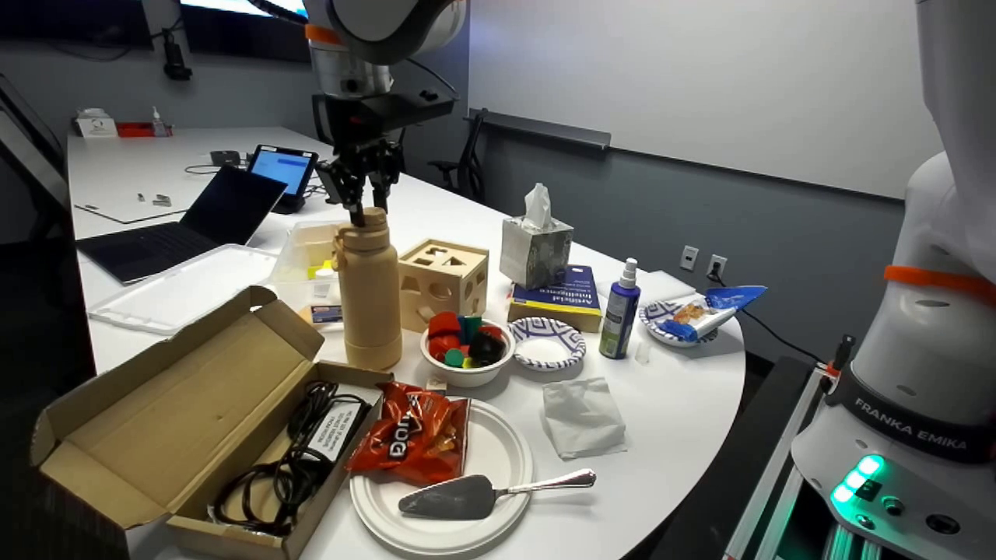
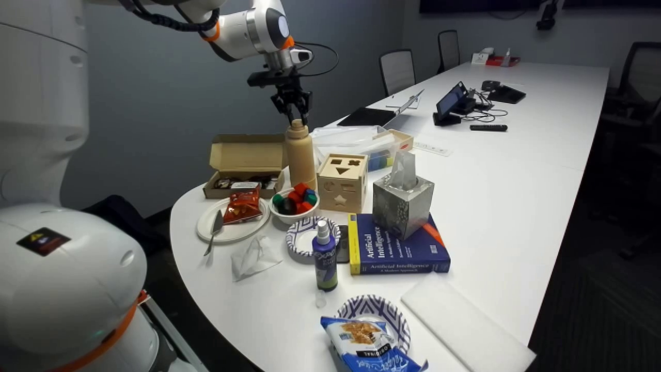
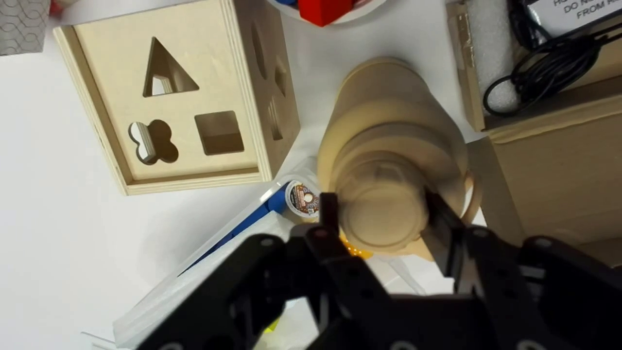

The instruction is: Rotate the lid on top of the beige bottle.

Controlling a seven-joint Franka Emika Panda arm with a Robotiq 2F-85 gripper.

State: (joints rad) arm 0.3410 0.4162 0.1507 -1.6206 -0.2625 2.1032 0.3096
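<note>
Atop the beige bottle sits a round lid.

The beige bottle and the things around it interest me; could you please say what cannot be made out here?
Beige bottle: in an exterior view, the white bowl of blocks hides part of its base.
In the wrist view: tissue box cut off by left and top edges, white label by top and right.
</note>
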